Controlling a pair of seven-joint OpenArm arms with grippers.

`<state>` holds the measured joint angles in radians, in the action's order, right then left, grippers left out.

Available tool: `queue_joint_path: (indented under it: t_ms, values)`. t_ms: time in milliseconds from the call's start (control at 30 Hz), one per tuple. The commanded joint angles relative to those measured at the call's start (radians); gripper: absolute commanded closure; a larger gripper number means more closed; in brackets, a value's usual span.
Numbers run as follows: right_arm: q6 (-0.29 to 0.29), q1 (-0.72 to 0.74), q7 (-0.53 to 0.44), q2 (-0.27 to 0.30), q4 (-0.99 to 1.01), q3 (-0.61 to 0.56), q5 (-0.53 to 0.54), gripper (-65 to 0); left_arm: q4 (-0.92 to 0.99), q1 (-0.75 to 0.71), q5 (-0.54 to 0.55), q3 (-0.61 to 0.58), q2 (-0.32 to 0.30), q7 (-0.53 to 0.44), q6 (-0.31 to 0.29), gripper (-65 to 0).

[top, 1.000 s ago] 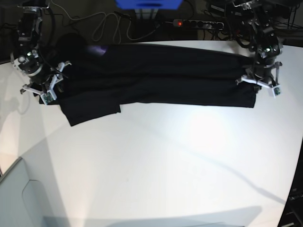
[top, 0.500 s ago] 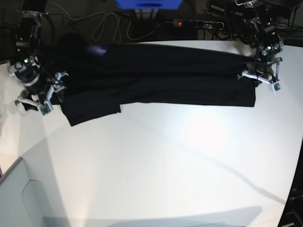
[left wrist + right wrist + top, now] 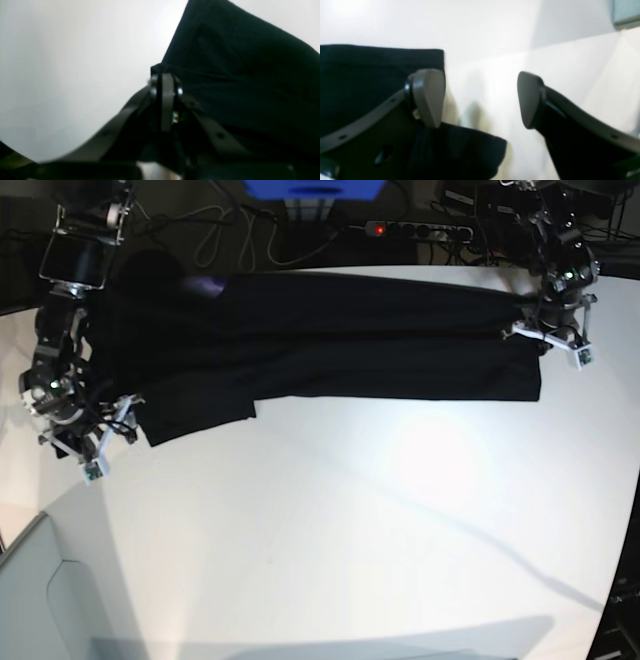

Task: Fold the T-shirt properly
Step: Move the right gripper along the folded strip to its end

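Note:
The black T-shirt (image 3: 330, 340) lies stretched out as a long band across the far part of the white table (image 3: 350, 530). My left gripper (image 3: 548, 340) is at the shirt's right end in the base view. In the left wrist view this gripper (image 3: 165, 75) is shut on a bunched bit of the T-shirt (image 3: 237, 75). My right gripper (image 3: 85, 438) hangs off the shirt's left end, just past its lower corner. In the right wrist view it (image 3: 478, 100) stands open with nothing between its fingers (image 3: 427, 97), and the T-shirt's (image 3: 370, 75) hem lies beside and below it.
Behind the table's far edge lie a power strip (image 3: 420, 228) with a red light, cables (image 3: 225, 235) and a blue object (image 3: 312, 188). A pale grey box (image 3: 40, 600) sits at the near left corner.
My right gripper opened wider and moved down and left, off the cloth. My left gripper kept its hold and shifted slightly toward the far edge.

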<state>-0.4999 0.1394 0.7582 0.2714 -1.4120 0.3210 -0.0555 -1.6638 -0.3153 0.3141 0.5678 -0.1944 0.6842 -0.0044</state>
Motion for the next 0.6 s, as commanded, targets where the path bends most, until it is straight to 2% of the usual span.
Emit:
queue_joint_path:
  t_ms: [0, 200, 333, 400, 467, 567]
  values:
    - [-0.012, 0.026, -0.019, -0.001, -0.003, 0.002, 0.013, -44.5, -0.02, -0.005, -0.002, 0.007, -0.01, -0.017, 0.002, 0.0]
    - [-0.012, 0.045, -0.03, -0.047, 0.083, 0.002, 0.013, -44.4, -0.02, -0.009, -0.002, 0.007, -0.01, -0.017, 0.002, 0.0]
    - [-0.012, 0.052, -0.03, -0.053, 0.125, 0.002, 0.013, -44.1, -0.02, -0.009, -0.002, 0.007, -0.01, -0.017, 0.002, 0.0]
    - [-0.012, 0.052, -0.029, -0.053, 0.127, 0.002, 0.013, -40.1, -0.02, -0.009, -0.002, 0.008, -0.01, -0.017, 0.002, 0.0]
    - [-0.012, 0.052, -0.026, -0.053, 0.127, 0.0, 0.013, -30.2, -0.02, -0.009, -0.002, 0.019, -0.006, -0.017, 0.002, 0.0]
    - [-0.012, 0.052, -0.019, -0.051, 0.109, -0.039, 0.013, -2.3, -0.02, -0.009, -0.002, 0.048, -0.001, -0.017, 0.002, 0.0]
